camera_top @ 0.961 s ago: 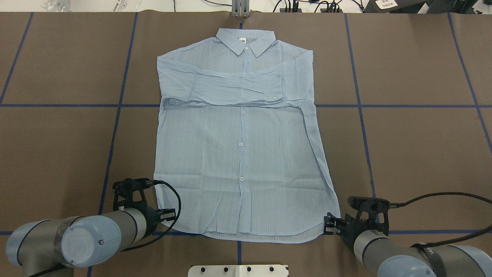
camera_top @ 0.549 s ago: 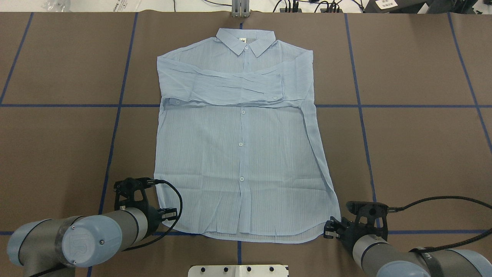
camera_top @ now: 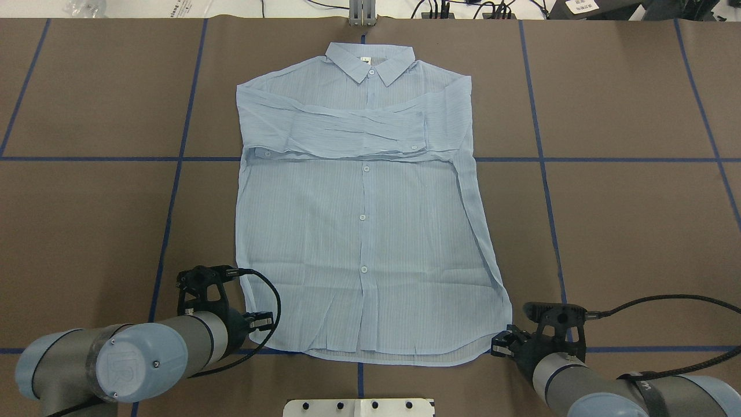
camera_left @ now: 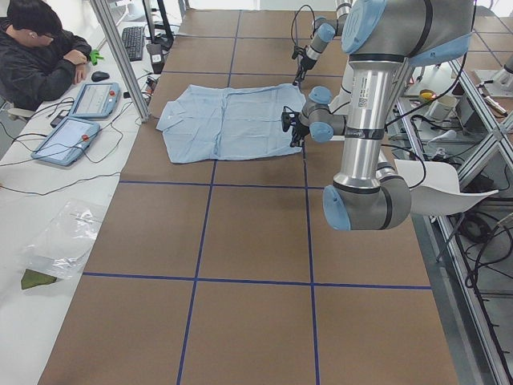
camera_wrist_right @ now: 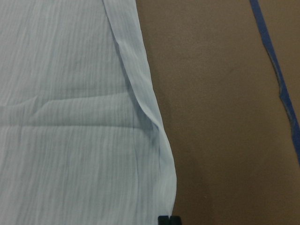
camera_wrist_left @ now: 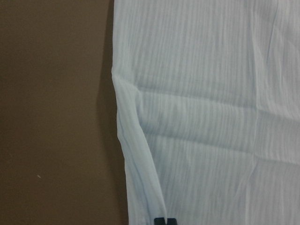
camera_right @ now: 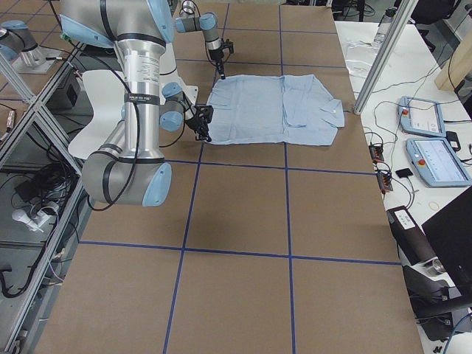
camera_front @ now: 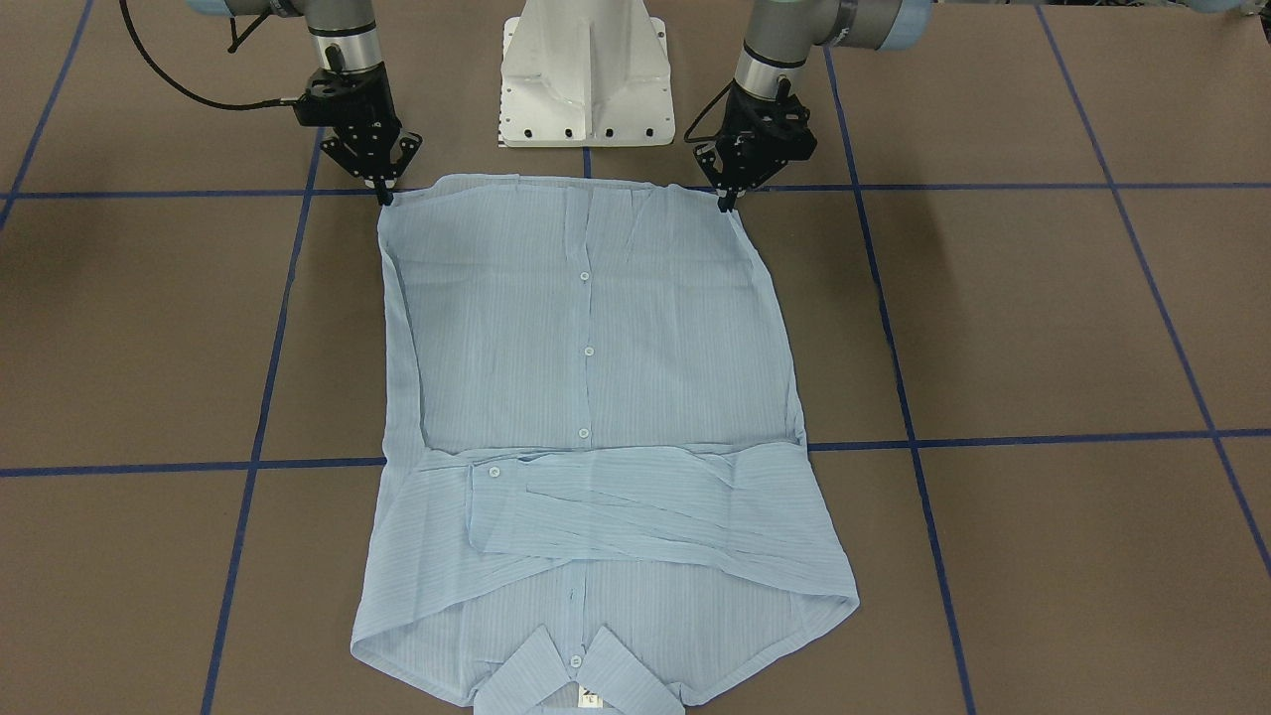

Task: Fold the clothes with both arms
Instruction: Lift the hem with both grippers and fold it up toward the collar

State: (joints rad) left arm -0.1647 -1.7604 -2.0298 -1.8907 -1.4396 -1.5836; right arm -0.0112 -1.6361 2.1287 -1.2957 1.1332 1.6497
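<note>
The light blue striped shirt (camera_top: pixel 359 231) lies flat, front up, on the brown table, collar (camera_top: pixel 370 61) at the far side and both sleeves folded across the chest (camera_front: pixel 635 497). My left gripper (camera_top: pixel 260 321) is at the near left hem corner, and the left wrist view shows its fingertips (camera_wrist_left: pixel 165 220) pressed together on the shirt's edge (camera_wrist_left: pixel 140 178). My right gripper (camera_top: pixel 499 343) is at the near right hem corner, and its fingertips (camera_wrist_right: pixel 169 219) are shut on the shirt's edge (camera_wrist_right: pixel 159 154). In the front view both grippers (camera_front: pixel 728 204) (camera_front: pixel 385 194) point down onto the hem corners.
The white pedestal base (camera_front: pixel 586 79) stands just behind the hem. Blue tape lines (camera_top: pixel 173 191) grid the brown table cover. An operator (camera_left: pixel 40 56) sits at a side table with tablets (camera_left: pixel 68 136) beyond the collar end.
My left gripper has shifted right and drawn the near left hem corner inward with it. My right gripper has moved slightly to the right and nearer at its corner.
</note>
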